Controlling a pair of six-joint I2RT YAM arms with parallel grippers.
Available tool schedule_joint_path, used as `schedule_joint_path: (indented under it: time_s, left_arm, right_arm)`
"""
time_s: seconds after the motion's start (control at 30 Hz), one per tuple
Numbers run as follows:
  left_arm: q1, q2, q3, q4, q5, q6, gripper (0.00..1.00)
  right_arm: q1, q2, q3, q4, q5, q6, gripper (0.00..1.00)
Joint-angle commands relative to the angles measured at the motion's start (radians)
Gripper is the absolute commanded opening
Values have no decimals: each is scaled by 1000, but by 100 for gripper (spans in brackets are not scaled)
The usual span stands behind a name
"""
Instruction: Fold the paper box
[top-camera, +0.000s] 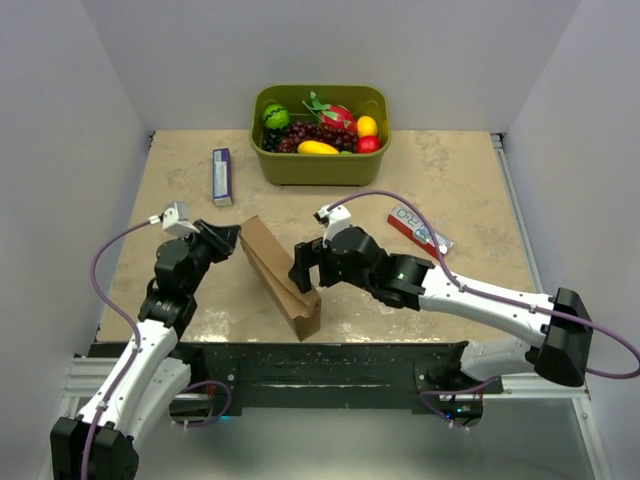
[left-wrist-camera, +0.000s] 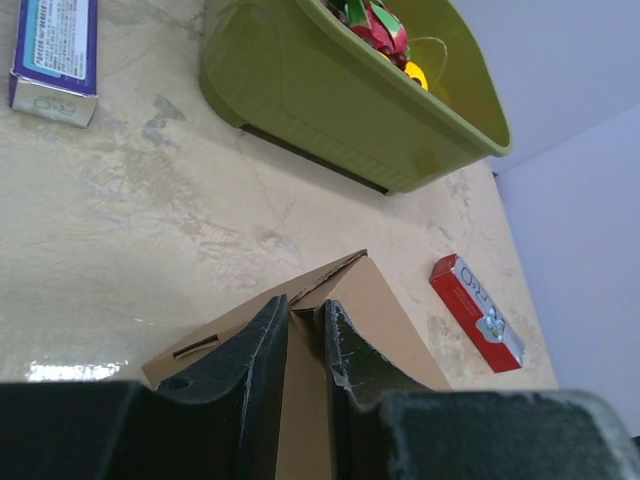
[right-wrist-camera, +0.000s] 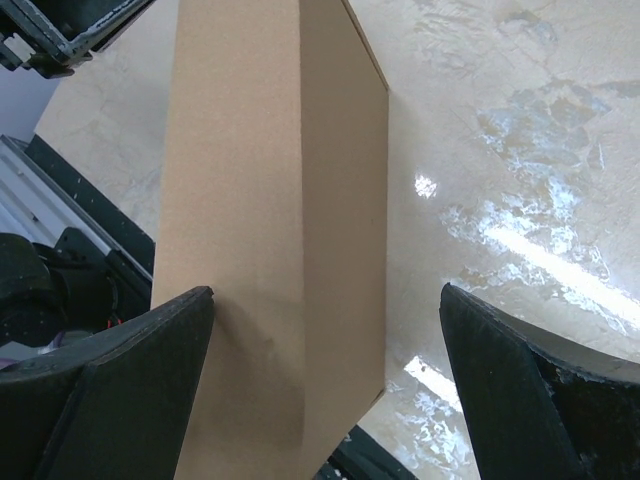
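A robot lab cell: white panels (top-camera: 60, 150) wall in a marble-look table (top-camera: 450, 190) on three sides, two arms (top-camera: 480, 300) are bolted to a metal rail (top-camera: 330, 386) at its near edge, purple cables (top-camera: 100, 270) trail from them, and a tub (top-camera: 320, 165) of fruit stands at the far edge.

- left wrist view: the lower part of the paper box (left-wrist-camera: 375, 300) is hidden behind the fingers (left-wrist-camera: 250, 350) of the left end effector (left-wrist-camera: 303, 308) and the dark housing (left-wrist-camera: 300, 435) below them.
- same view: the green tub (left-wrist-camera: 340, 90) is cut by the top edge, and most of its fruit (left-wrist-camera: 380, 25) is out of frame.
- the blue carton (left-wrist-camera: 55, 50) is cut at the top-left corner; its print is too small to read.
- right wrist view: the paper box runs past the top and bottom edges. both fingers of the right end effector (right-wrist-camera: 325, 292) are cut by the bottom edge.
- top view: lettering on the red pack (top-camera: 418, 230) is too small to read.
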Motion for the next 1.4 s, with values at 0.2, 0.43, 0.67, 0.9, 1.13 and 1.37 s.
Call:
schedule_joint_path:
  time_s: [0.2, 0.43, 0.67, 0.9, 1.13, 1.37]
  left_arm:
    - [-1, 14, -197, -249, 143, -95, 20]
    - [-1, 38, -179, -234, 139, -61, 20]
    - [-1, 115, -196, -67, 168, -35, 18]
    - [-1, 199, -154, 50, 158, 13, 18]
    - [-1, 264, -105, 162, 198, 37, 21]
    - [0, 200, 174, -100, 102, 192, 68]
  right_arm:
    - [2, -70, -62, 64, 13, -9, 99]
    - [-1, -18, -59, 153, -92, 19, 98]
    - [0, 20, -66, 227, -188, 51, 97]
    - [8, 105, -25, 273, -269, 89, 95]
    - [19, 116, 10, 212, -220, 77, 99]
    - [11, 76, 30, 162, -134, 68, 99]
